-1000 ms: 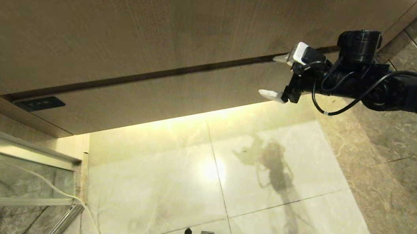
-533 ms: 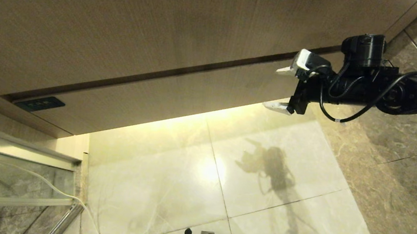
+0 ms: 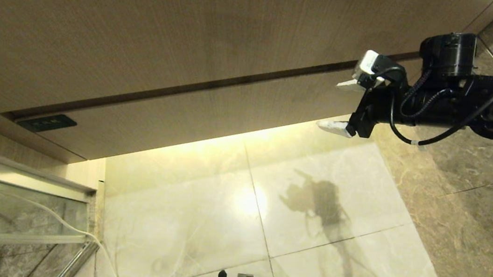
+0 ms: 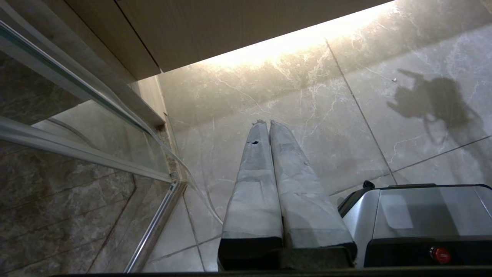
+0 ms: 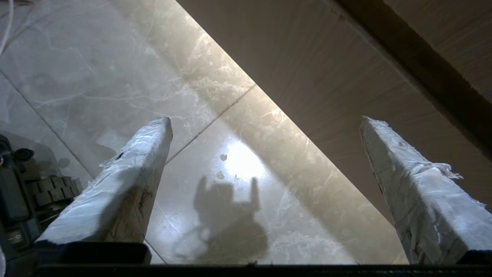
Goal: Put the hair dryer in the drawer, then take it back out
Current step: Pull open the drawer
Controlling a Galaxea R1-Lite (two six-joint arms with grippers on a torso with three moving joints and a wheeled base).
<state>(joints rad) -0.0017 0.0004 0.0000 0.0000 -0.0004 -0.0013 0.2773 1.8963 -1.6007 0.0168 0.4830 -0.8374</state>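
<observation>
You are facing the shut drawer (image 3: 212,111), hair dryer nowhere in view.
You are holding the right gripper (image 3: 343,107) spread wide beside the drawer's right end, empty; be hooking its lower edge squarely; the left gripper (image 4: 265,125) is hanging pressed together.

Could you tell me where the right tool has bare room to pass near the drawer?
Bare pale marble floor lies below the shut light-brown wood-grain drawer front. It is tighter at the front's right end, by the open right tool.
</observation>
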